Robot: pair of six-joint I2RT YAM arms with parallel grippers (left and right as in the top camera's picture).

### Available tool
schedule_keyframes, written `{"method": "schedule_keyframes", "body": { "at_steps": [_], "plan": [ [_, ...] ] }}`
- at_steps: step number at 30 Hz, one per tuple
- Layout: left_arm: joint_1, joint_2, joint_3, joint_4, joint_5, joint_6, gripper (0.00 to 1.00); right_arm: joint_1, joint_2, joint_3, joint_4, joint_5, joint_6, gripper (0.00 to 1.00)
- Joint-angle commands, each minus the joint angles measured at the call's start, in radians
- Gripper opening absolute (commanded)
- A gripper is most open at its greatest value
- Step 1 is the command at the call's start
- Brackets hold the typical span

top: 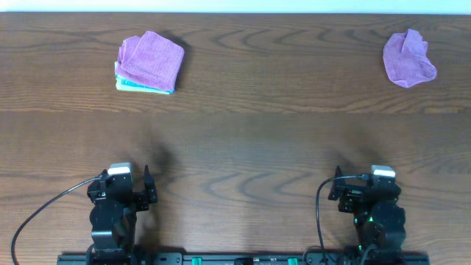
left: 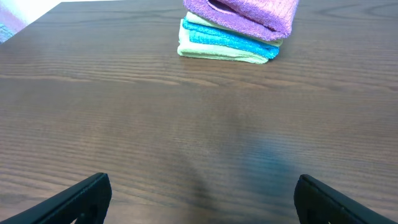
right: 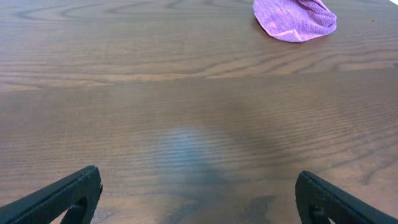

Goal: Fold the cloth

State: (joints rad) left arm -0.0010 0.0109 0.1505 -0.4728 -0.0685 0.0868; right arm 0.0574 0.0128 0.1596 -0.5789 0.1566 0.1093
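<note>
While my two claws, left (left: 202, 198) and right (right: 199, 194), stand wide apart holding nothing, the one cloth (top: 409, 59) lies crumpled far right, long axis front-to-back, peak pointing away; one stack (top: 149, 64) holds three.

The dark brown wood-grain desk (top: 243, 140) spans the whole overhead view, its grain running left to right. A neat stack of folded terry cloths (top: 149, 65) lies on the desk at far left, well away from the near edge. The top layer is a purple cloth (left: 249, 12), slightly rumpled. Beneath it, a teal cloth (left: 224, 38) and a pale yellow-green cloth (left: 211, 54) show at the stack's edges. A pale strip (top: 235, 6) runs beyond the far desk edge.
</note>
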Motion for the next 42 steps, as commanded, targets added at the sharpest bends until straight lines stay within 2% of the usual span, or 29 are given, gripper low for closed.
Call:
{"method": "schedule_keyframes", "body": {
  "at_steps": [1, 4, 6, 10, 19, 33, 37, 42],
  "plan": [
    [0.001, -0.007, -0.016, -0.01, -0.024, 0.018, 0.95, -0.01, -0.008, -0.008, 0.0, -0.008, -0.013, 0.99],
    [0.001, -0.007, -0.016, -0.01, -0.024, 0.018, 0.95, -0.01, -0.008, -0.008, 0.002, -0.012, -0.006, 0.99],
    [0.001, -0.007, -0.016, -0.01, -0.024, 0.018, 0.95, -0.014, -0.002, -0.003, 0.01, -0.011, 0.05, 0.99],
    [0.001, -0.007, -0.016, -0.01, -0.024, 0.018, 0.95, -0.045, 0.122, 0.104, -0.002, -0.011, 0.14, 0.99],
    [0.001, -0.007, -0.016, -0.01, -0.024, 0.018, 0.95, -0.164, 0.775, 0.773, -0.255, 0.001, 0.117, 0.99],
    [0.001, -0.007, -0.016, -0.01, -0.024, 0.018, 0.95, -0.314, 1.678, 1.579, -0.312, -0.008, 0.072, 0.99],
    [0.001, -0.007, -0.016, -0.01, -0.024, 0.018, 0.95, -0.332, 1.841, 1.722, -0.323, -0.015, 0.057, 0.99],
    [0.001, -0.007, -0.016, -0.01, -0.023, 0.018, 0.95, -0.339, 1.956, 1.791, -0.302, -0.016, 0.053, 0.99]
  ]
}}
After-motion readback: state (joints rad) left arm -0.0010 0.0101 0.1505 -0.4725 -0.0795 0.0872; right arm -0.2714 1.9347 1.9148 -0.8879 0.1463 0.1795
